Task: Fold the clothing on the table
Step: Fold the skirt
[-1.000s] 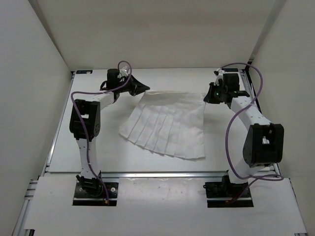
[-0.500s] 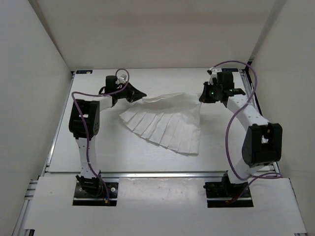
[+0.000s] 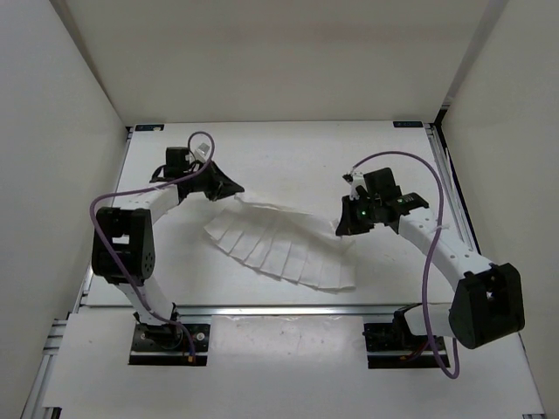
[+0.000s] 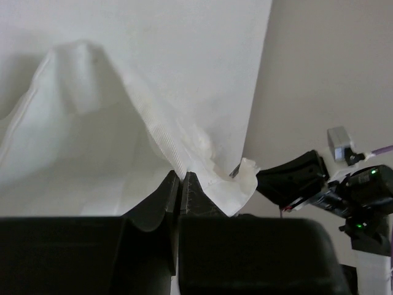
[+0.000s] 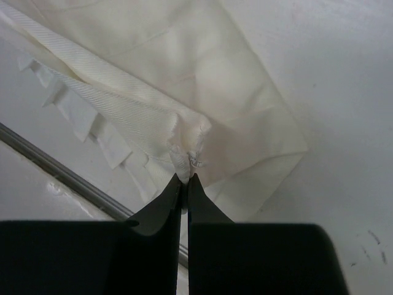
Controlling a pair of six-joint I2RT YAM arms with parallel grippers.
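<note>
Looking down from above, we see the clothing lying mid-table, its far edge raised between the left end effector and the right end effector; their fingertips are too small to judge here. At the left wrist, the left end effector pinches a corner of the clothing, and its own black body hides the cloth below. At the right wrist, the right end effector clamps another corner of the clothing, while a silver rail runs out of frame.
</note>
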